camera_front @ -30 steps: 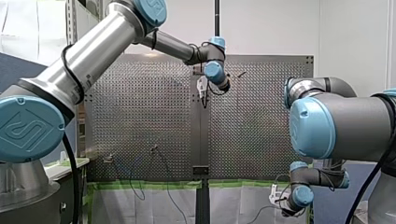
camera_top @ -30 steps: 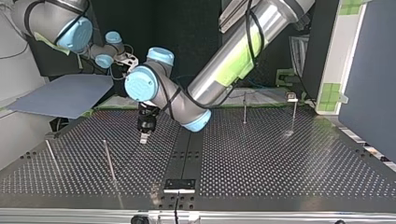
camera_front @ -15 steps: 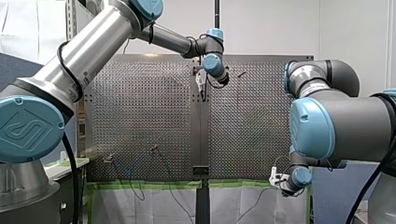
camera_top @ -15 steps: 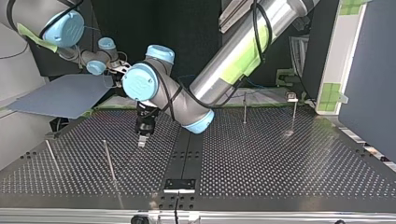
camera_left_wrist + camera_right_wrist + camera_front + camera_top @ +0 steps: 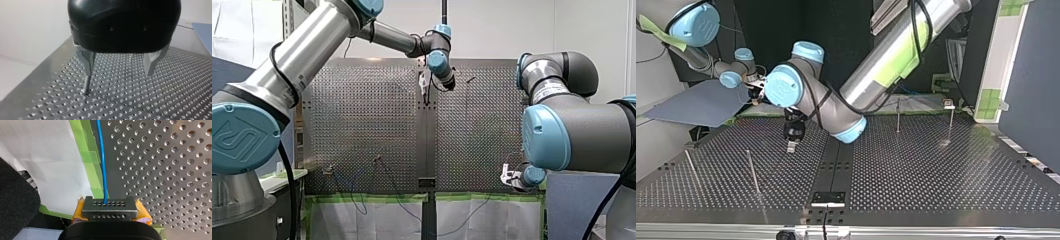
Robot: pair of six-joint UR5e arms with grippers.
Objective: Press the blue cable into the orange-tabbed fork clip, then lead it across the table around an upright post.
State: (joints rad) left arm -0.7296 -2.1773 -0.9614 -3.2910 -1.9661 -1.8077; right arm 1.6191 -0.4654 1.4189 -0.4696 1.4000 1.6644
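The blue cable runs straight ahead from my right gripper, which is shut on it between yellow pads, over the table's taped edge. In the front view this gripper hangs by the table's near edge at the right, and dark cable sags below the edge. My left gripper is open with nothing between its metal fingers, low over the perforated plate. A thin upright post stands just beyond one finger. A small clip sits on a stand at the top view's right; I cannot make out its tab colour.
Upright posts and a leaning rod stand on the perforated table. Green tape lines the table's edge. A blue-grey board lies past the table at the top view's left.
My right gripper has risen from below the table's near edge to level with it, carrying the cable. My left gripper has shifted slightly over the plate and stayed open.
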